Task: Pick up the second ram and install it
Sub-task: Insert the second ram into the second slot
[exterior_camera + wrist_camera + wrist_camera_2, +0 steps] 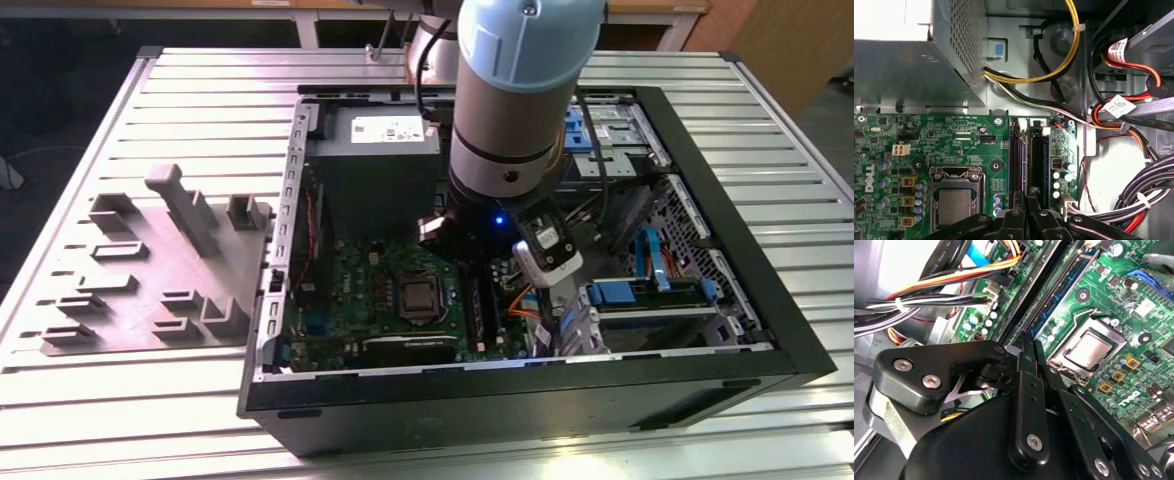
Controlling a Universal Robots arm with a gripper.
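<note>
Chiefly, the risk is an uneven push. The hand (1027,193) sits at one end of the second ram (1024,160), so the strip could, by judgement, tilt in its slot or seat at one end alone. The narrow tips could also skid off its thin top edge onto the green motherboard (954,135) or the small capacitors (1056,180) just beside the slots. Bundled cables (1134,205) lie near, on the side away from the processor socket (954,202), and might snag the wrist. The arm (514,100) reaches straight down into the open computer case (534,400), which lies on the slatted bench (200,100). In both wrist views the hand's black fingers (1026,390) are drawn together, with no real gap at the tips, and they grip nothing that can be seen. The tips meet the near end of the blue-green strip, which stands on edge in the slot nearest the socket. Whether they press on it or hover just above it cannot be told.
</note>
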